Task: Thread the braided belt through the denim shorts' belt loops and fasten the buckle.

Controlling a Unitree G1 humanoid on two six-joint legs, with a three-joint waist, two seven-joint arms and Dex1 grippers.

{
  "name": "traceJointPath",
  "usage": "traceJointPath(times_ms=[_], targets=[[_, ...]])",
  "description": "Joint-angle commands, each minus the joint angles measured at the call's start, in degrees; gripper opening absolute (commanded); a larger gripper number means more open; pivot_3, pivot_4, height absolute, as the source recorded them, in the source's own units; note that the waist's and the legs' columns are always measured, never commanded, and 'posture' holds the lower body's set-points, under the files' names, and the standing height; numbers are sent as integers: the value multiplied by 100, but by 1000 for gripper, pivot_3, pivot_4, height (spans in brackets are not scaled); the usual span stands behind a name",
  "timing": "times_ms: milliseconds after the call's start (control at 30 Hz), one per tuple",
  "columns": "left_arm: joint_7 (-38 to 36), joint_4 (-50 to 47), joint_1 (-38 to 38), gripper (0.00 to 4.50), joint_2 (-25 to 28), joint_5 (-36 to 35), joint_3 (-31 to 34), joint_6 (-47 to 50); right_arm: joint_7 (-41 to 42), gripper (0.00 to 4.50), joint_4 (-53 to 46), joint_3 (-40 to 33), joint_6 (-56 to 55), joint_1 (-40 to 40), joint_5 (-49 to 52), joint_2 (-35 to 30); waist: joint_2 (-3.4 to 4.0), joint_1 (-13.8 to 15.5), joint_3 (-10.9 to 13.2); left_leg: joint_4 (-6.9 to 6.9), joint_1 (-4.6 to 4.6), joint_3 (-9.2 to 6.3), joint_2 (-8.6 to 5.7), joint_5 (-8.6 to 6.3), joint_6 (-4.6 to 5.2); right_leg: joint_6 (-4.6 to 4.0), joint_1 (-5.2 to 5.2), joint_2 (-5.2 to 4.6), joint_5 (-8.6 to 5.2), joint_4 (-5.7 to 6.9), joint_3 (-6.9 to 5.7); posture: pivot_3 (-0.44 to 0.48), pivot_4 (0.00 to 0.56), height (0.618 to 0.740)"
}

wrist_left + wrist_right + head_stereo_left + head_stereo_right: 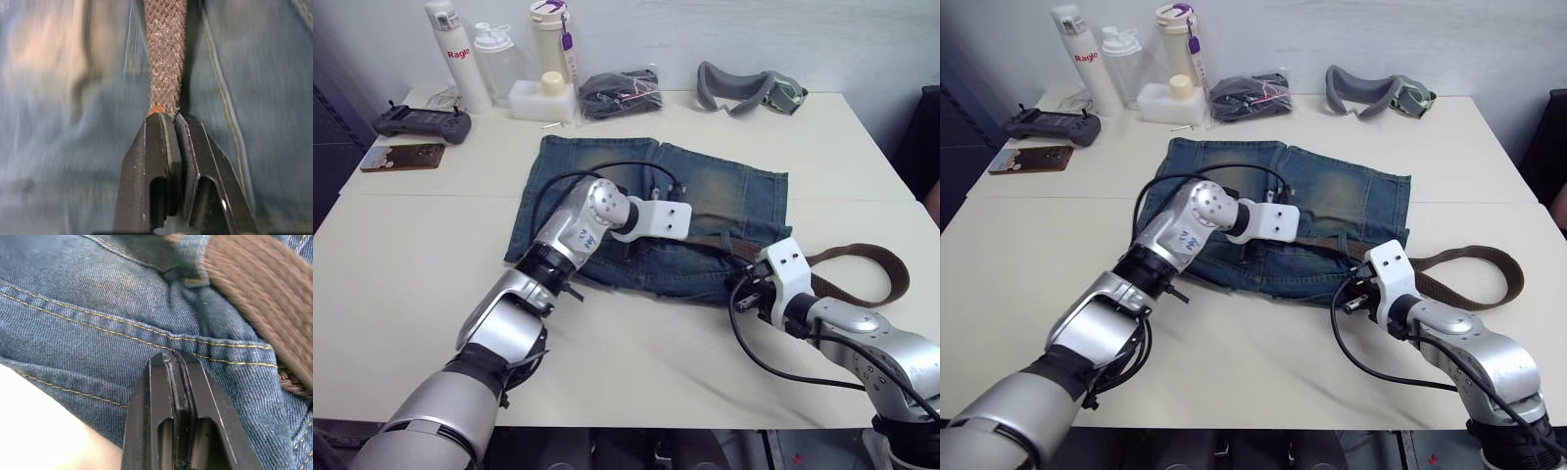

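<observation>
Left gripper (172, 117) clamps the braided belt (165, 54) tip, strap running lengthwise ahead along the denim shorts (724, 191) waistband toward the right gripper (178, 357), closed on denim

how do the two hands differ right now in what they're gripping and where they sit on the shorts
The left hand is shut on the braided belt's end, mid-waistband on the denim shorts. The right hand is shut on a denim fold at the shorts' edge, with the belt running beside it. Both have fingers pressed together.
</observation>
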Motion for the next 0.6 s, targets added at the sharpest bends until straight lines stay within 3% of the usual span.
traceJointPath(times_ms=[33,267,433,600], targets=[[-604,-1225,165,0,441,-172,194,940,11,39,512,203,253,102,-314,-29,0,-10,0,0,0,0,1,1,-1,0,0,0,0,0,0,0,150,656],[-645,-2270,494,0,1173,-259,405,2005,303,39,772,331,187,-148,-499,-85,-2,-26,-8,-2,8,0,4,2,-3,-4,1,3,-2,6,4,0,150,656],[-219,-2386,313,0,1101,-508,675,2099,440,39,901,413,150,-296,-633,-46,-16,0,-16,6,5,-2,3,0,1,-3,4,-1,-1,8,2,0,150,656],[-632,-2830,353,0,1346,-770,553,2579,563,39,1011,486,93,-371,-761,-13,-16,-19,-17,4,5,-2,3,-1,2,-3,3,0,-1,9,3,0,150,656]])
